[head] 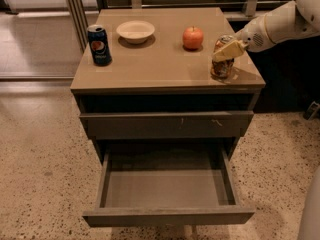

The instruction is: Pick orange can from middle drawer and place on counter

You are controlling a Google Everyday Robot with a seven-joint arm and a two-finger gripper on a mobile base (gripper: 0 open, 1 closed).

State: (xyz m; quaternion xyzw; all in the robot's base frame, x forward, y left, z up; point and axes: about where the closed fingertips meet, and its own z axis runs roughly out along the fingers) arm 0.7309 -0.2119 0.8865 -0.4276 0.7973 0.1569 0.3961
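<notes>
We see the tool (227, 50), frame right, opening around the orange can (221, 69), upright on the bench (160, 66) so it stands when released.

Blue Pepsi drink can (99, 45) upright, far left. Shallow round white bowl (135, 30) behind and to the right of it, apart. Round red-orange apple (193, 37) further right, about level with the bowl, apart. Closed grey-brown drawer front with small pale scratches (165, 125) sits below them. Speckled beige terrazzo floor (40, 174) all round. Grey metal door rails (75, 6) upper left. The gripper (225, 51) is near the apple, on its right and towards the front.
</notes>
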